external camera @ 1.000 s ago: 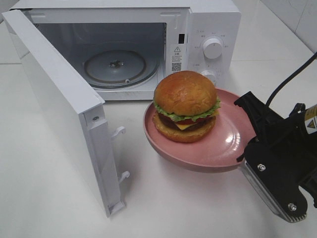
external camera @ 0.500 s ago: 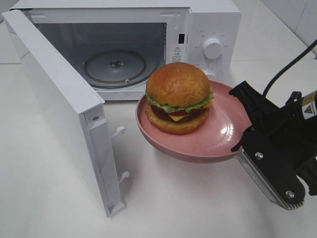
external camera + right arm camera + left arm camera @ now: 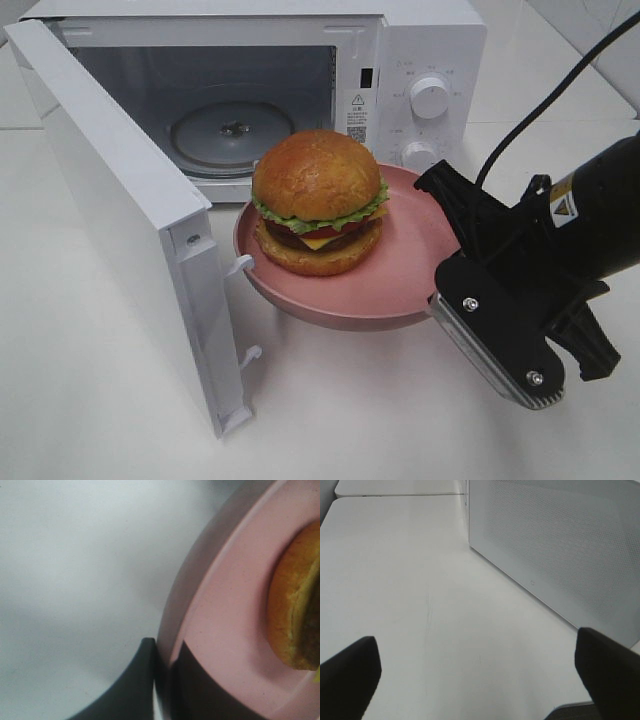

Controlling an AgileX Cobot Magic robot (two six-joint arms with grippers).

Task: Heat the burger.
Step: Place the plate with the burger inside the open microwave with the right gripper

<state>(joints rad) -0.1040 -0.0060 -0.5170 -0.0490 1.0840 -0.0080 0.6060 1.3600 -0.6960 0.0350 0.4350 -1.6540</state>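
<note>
My right gripper (image 3: 448,215) is clamped on the rim of the pink plate (image 3: 390,275), holding it roughly level above the counter (image 3: 360,410) so the burger (image 3: 318,200) sits upright just outside the open microwave (image 3: 430,50), ready for the turntable (image 3: 232,135); my left gripper (image 3: 480,675) hangs wide open, empty.

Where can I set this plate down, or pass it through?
Bare: the glass turntable inside the microwave, and the table in front, between the open door and the right pincer. Crowded: the cavity mouth, where the plate with the burger hangs between door latches and control panel.
</note>
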